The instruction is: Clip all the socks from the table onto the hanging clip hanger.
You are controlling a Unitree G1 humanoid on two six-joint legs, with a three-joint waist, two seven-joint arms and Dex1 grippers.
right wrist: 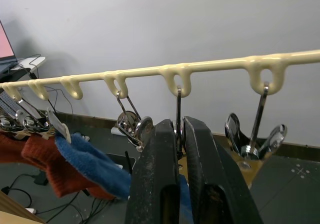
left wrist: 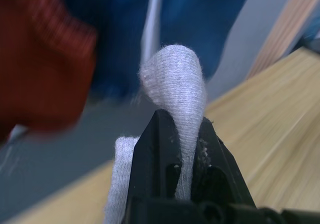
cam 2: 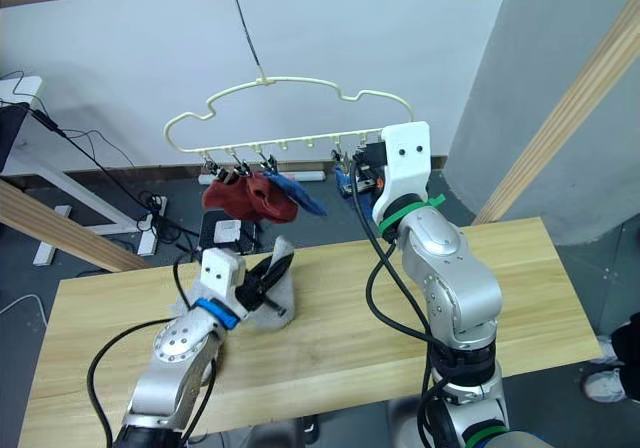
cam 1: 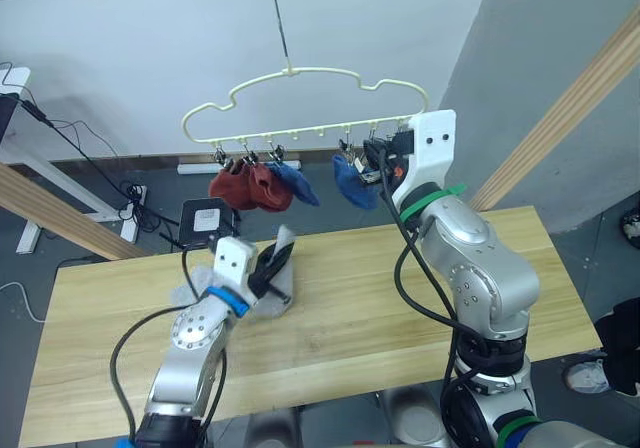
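Observation:
The pale-yellow clip hanger (cam 1: 300, 103) hangs over the table's (cam 1: 400, 308) far edge. Two rust-red socks (cam 1: 245, 186) and a blue sock (cam 1: 298, 183) hang from its left clips. Another blue sock (cam 1: 352, 183) hangs under a clip further right. My right gripper (right wrist: 178, 126) is raised to the next clip to the right and is shut on it, with blue fabric just below the fingers. My left gripper (cam 1: 272, 263) is shut on a light grey sock (left wrist: 175, 74), held just above the table with its end sticking up. More grey fabric (cam 1: 185, 291) lies on the table beside the left arm.
Thick wooden poles (cam 1: 570, 108) slant down on both sides of the table, and another runs overhead. A black box (cam 1: 205, 218) and cables lie on the floor behind the table. Bare tabletop stretches to the right of both arms.

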